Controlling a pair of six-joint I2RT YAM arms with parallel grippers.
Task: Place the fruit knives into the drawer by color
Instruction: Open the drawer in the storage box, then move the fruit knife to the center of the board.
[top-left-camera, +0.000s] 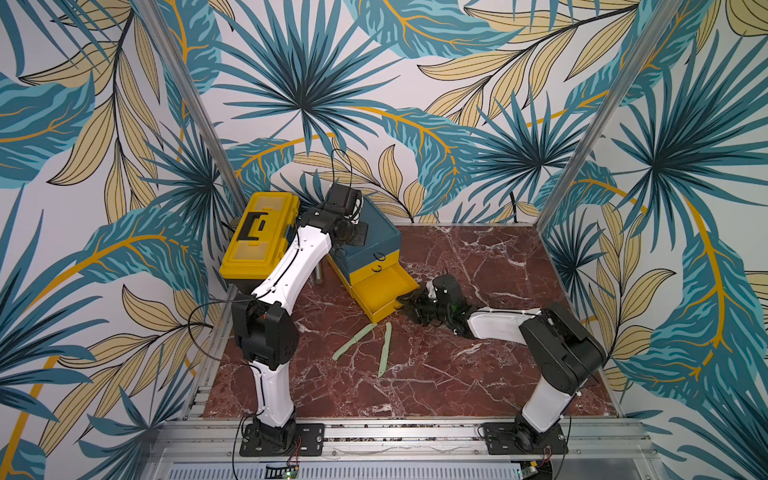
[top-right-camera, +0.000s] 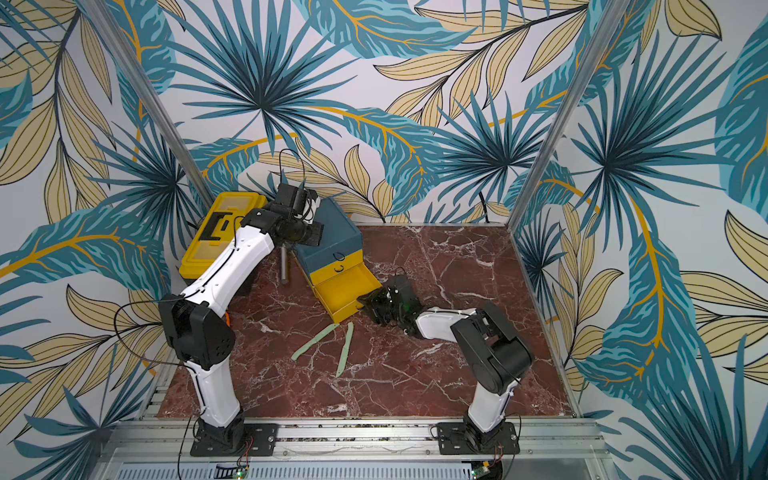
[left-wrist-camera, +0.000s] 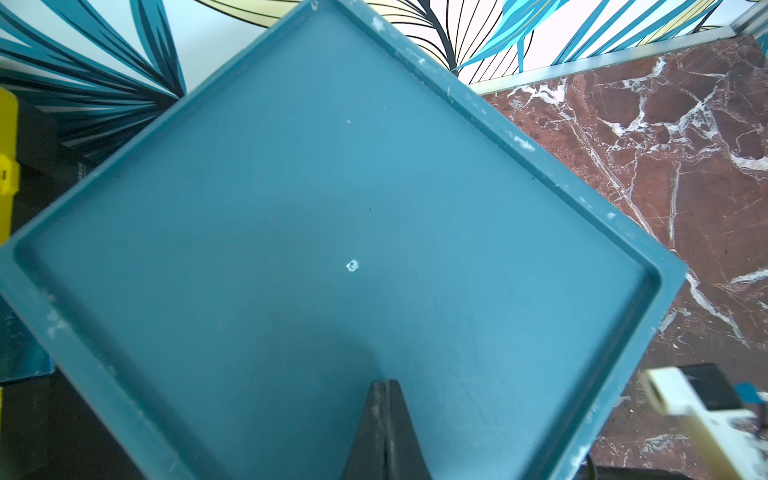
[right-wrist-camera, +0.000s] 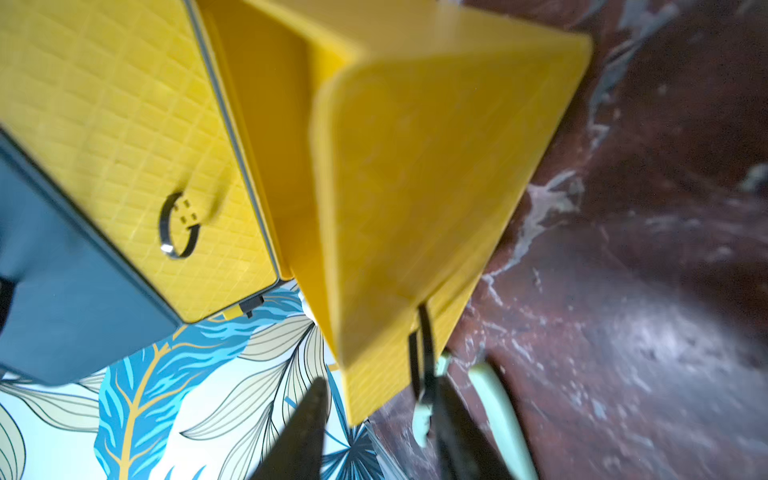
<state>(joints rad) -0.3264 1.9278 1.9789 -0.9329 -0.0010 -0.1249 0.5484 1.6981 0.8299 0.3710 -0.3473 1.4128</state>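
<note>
At the far left corner of the table, the left pincer (left-wrist-camera: 384, 390) is closed tight and empty. It sits over the flat blue top of the chest (top-left-camera: 380, 243), well away from any knife.

The chest's bottom yellow drawer (top-left-camera: 376, 286) is pulled out toward the middle of the table. What shows of its floor in both top views looks bare.

Just in front of the drawer's front panel, two pale green knives (top-left-camera: 354, 343) (top-left-camera: 385, 349) lie flat on the table. Their ends nearly meet beside the drawer and spread apart toward the near edge — one slants to the near left corner, the other runs almost straight at the near edge. No other knives show.

The right pincer (right-wrist-camera: 374, 390) is at the drawer front with its jaws apart, holding nothing. The black loop pull (right-wrist-camera: 419, 353) is right beside one finger.

The right arm is clearly the nearer one. The knives lie just to its left and toward the near edge, so it would probably need to turn across a handle's long axis.
</note>
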